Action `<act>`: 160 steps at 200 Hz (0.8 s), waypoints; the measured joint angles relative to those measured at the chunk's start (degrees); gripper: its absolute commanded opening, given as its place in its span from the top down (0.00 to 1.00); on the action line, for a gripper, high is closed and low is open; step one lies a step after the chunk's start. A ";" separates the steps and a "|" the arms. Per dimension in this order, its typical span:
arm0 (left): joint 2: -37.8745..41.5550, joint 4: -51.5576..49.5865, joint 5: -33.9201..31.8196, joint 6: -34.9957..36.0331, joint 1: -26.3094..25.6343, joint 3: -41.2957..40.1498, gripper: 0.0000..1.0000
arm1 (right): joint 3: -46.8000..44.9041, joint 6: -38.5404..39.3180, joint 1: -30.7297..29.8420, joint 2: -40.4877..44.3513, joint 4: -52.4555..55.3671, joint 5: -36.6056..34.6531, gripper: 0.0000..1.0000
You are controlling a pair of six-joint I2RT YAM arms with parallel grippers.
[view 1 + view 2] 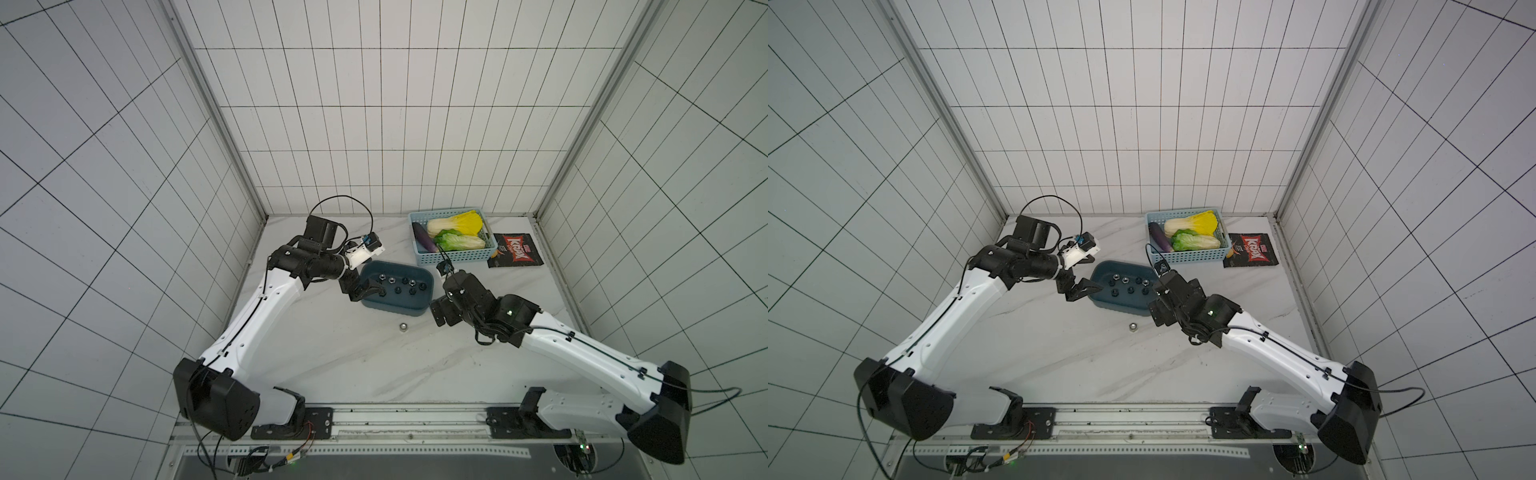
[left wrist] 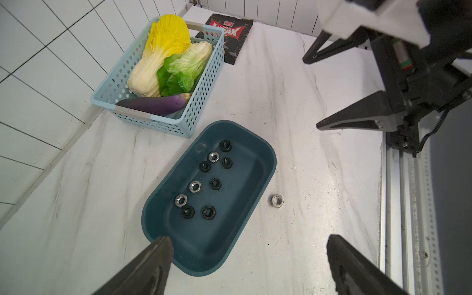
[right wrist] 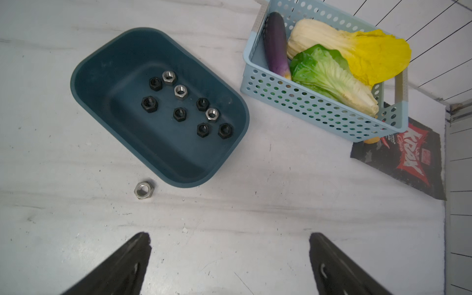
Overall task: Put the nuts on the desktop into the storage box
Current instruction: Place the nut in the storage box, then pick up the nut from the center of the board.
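While left end effector (image 2: 249, 240) sits spread, I'd centre spread right end effector (image 3: 229, 234) over lone silver hex nut (image 3: 143, 190) beside teal plastic box (image 3: 173, 158).

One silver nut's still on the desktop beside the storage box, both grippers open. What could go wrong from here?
The silver nut lies close to the storage box: a descending finger could strike its wall and shove it. The nut is tiny against the open jaws, so it may skid away. The left gripper and right gripper both hover near the box; reaching together, they might collide.
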State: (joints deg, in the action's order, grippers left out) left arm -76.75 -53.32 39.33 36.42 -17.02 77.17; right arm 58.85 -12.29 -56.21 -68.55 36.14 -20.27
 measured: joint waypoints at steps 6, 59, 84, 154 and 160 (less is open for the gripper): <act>0.72 0.55 0.55 -1.07 1.03 -0.61 0.02 | 0.00 -0.24 0.00 -0.24 0.48 0.72 0.00; 5.40 4.50 2.67 -4.33 5.79 -8.76 0.02 | 0.22 -9.86 -0.07 -5.27 1.97 6.08 0.01; 7.02 6.12 4.96 -3.67 6.93 -14.32 0.02 | 0.74 -17.20 -0.20 -8.50 1.81 7.52 0.01; 5.75 13.55 10.19 6.16 7.69 -27.54 0.02 | 0.83 -33.81 -1.29 -15.80 -2.67 8.94 0.01; 5.38 14.43 10.19 6.56 7.69 -28.59 0.02 | 0.83 -34.58 -1.51 -16.44 -3.15 9.01 0.00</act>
State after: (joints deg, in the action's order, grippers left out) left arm -71.37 -38.89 49.52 42.98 -9.32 48.58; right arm 59.68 -46.87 -57.71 -84.99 32.99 -11.27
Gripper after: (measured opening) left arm 0.983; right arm 0.995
